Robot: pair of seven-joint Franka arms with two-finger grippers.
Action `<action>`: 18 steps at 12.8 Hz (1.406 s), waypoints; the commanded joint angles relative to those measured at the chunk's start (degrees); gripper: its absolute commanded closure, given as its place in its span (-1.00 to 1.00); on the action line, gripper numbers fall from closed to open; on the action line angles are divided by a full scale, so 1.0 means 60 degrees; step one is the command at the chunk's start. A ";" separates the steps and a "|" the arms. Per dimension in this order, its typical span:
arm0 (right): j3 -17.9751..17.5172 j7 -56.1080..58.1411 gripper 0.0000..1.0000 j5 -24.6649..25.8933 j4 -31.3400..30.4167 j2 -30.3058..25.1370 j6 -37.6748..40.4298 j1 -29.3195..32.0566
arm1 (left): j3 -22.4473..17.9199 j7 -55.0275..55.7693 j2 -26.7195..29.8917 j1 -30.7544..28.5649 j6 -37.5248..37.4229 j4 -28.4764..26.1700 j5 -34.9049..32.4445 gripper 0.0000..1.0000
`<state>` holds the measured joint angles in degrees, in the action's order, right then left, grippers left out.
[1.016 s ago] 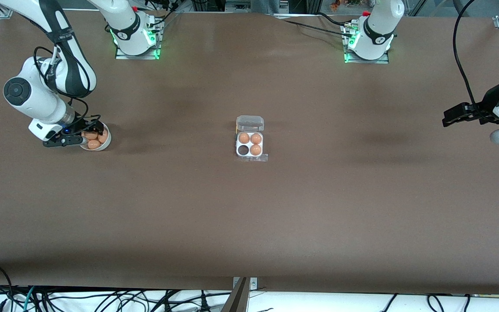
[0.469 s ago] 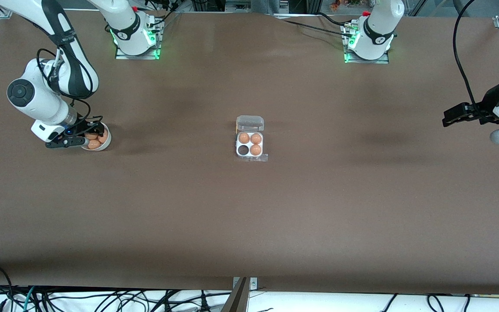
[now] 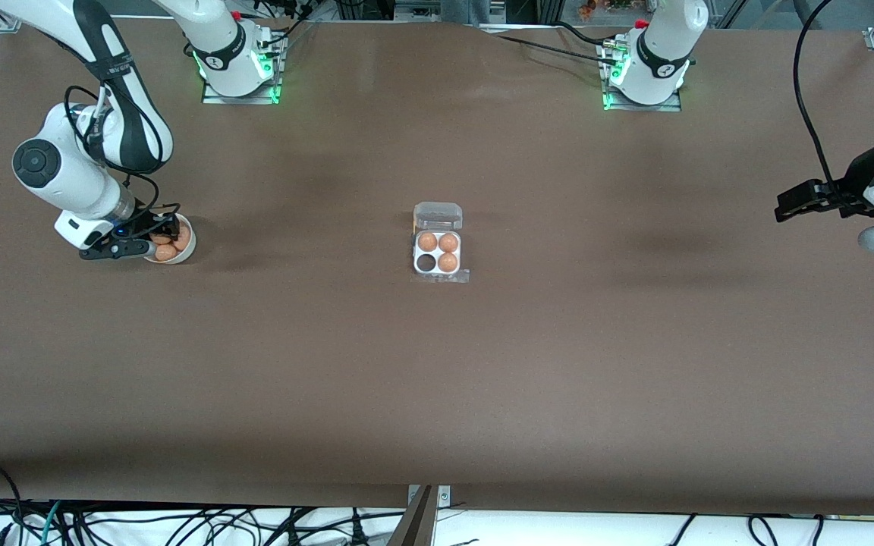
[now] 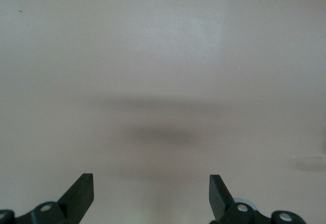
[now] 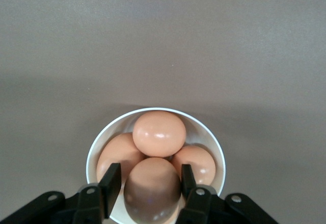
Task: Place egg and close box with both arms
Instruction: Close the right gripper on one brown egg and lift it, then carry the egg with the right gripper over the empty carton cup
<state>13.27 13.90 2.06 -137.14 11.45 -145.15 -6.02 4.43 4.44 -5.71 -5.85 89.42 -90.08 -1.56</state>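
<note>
We are about to grip one egg in a crowded bowl; a careless lift may spoil it.

Our right gripper (image 5: 146, 183) sits in the round white bowl (image 5: 99, 145), jaws closing around the smooth orange-brown egg (image 5: 152, 191), which touches three other eggs (image 5: 159, 133): squeezing too hard risks a crack, and a tilted lift may drag them. The white four-cell box (image 3: 437, 253) with its clear hinged lid open lies mid-table, one cell empty. Our left gripper (image 4: 151, 196) waits, jaws apart, over the bare brown table (image 4: 163, 56).

A brown table (image 3: 437, 379) carries two things. The box (image 3: 437, 252) sits about midway between the table's two ends, somewhat closer to the base-side edge than to the camera-side edge, its clear lid (image 3: 438, 215) lying open flat on the surface toward the bases. A round white bowl (image 3: 185, 250) of eggs stands near the right arm's end, level with the box.
</note>
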 commanded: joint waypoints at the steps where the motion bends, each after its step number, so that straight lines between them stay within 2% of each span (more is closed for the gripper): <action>1: 0.0029 -0.0060 0.05 0.0023 0.0034 0.0068 -0.0007 -0.0036 | -0.0006 -0.0168 -0.0074 -0.0007 -0.0093 0.0233 -0.0179 -1.00; 7: 0.0029 0.0042 0.30 0.0023 0.0370 0.0069 0.0255 -0.0051 | -0.0006 -0.0154 -0.0074 -0.0007 -0.0108 0.0233 -0.0179 -1.00; 8: 0.0015 0.0028 0.37 0.0023 0.0603 0.0069 0.0634 -0.0051 | -0.0006 -0.0154 -0.0060 -0.0007 -0.0108 0.0233 -0.0179 -1.00; 12: -0.0175 -0.0132 0.39 0.0008 0.2358 0.0069 0.3120 -0.0255 | 0.0009 -0.0110 -0.0045 -0.0007 -0.0123 0.0233 -0.0179 -1.00; 15: -0.0264 -0.1316 0.39 0.0008 0.3517 0.0083 0.4604 -0.1233 | 0.0009 -0.0125 -0.0045 -0.0007 -0.0123 0.0248 -0.0179 -1.00; 18: -0.0264 -0.3216 0.39 -0.0080 0.4119 0.0360 0.4841 -0.2697 | 0.0009 -0.0110 -0.0045 0.0008 -0.0123 0.0248 -0.0179 -1.00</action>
<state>11.37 1.02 1.93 -115.39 11.66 -117.77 -17.40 4.43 4.44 -5.71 -5.85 89.42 -89.98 -1.56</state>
